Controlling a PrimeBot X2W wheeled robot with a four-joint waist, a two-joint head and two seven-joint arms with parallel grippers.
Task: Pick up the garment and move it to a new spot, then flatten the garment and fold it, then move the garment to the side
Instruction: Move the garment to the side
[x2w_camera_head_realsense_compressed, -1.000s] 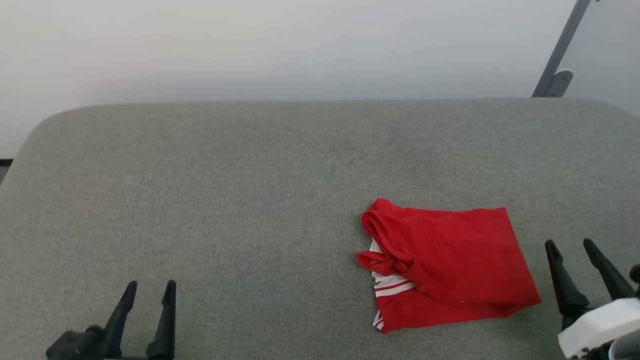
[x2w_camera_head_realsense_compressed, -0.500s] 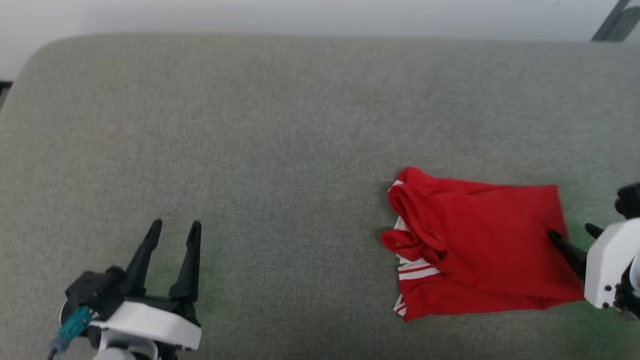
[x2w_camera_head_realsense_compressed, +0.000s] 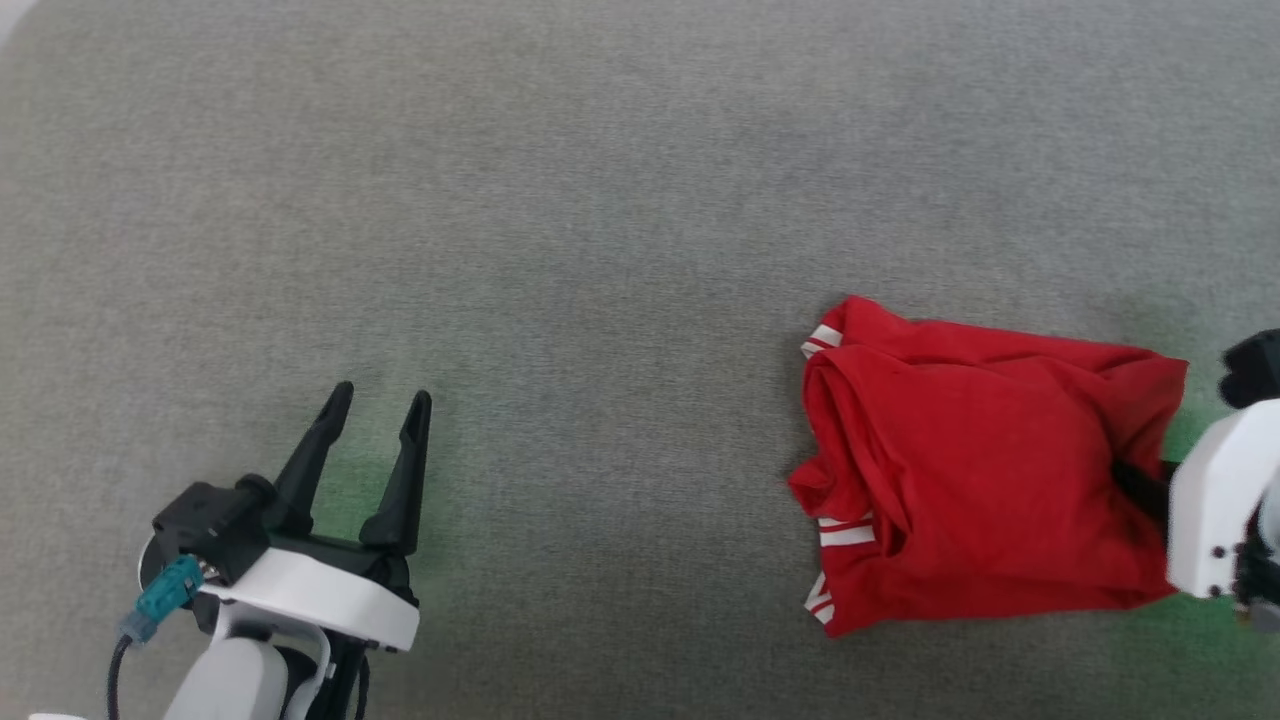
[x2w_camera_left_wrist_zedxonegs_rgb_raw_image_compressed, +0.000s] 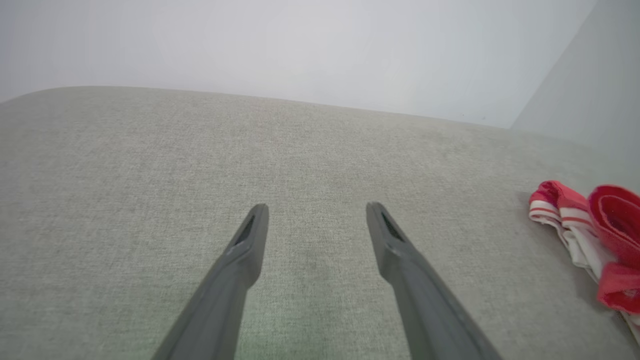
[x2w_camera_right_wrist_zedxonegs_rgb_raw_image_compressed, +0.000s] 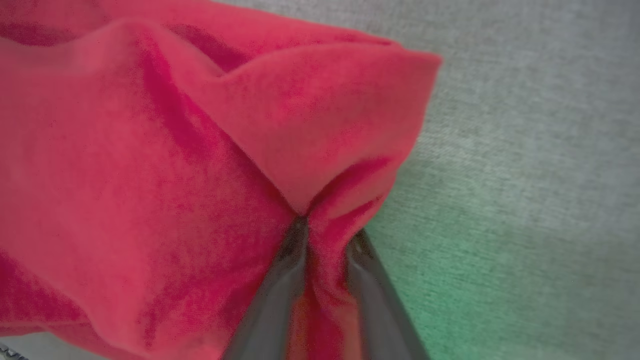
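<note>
Grey fabric-topped table (x2w_camera_head_realsense_compressed: 600, 200) is filling the scene, with a pale wall (x2w_camera_left_wrist_zedxonegs_rgb_raw_image_compressed: 300, 45) sitting behind it in the left wrist view. Right claw (x2w_camera_right_wrist_zedxonegs_rgb_raw_image_compressed: 325, 235) is pinching a fold of the garment (x2w_camera_head_realsense_compressed: 980, 470); its fingers are nearly together, and red cloth is bunching between them and puckering out from the tips. The rest of the garment is spreading away ahead of that claw and off to its left in the right wrist view, lying folded in a rough, flat rectangle on the table. Cannot tell if the pinched edge is clearing the table. Striped trim (x2w_camera_head_realsense_compressed: 845, 535) is showing at the end farthest from the right claw. Left claw (x2w_camera_head_realsense_compressed: 381, 392) is hovering with fingers apart, holding nothing, and the garment is lying well off to its right.

Handling, as a judgement: this is thin, soft jersey, light and with no stiffness, so it is going to drape from whatever point is getting gripped. It is not fragile, but probably a bit slick, so a shallow pinch is risking a slip. The present hold is looking like an edge near the plain end, fine for carrying to a new spot. For flattening, taking two corners, one per claw, is looking better.
</note>
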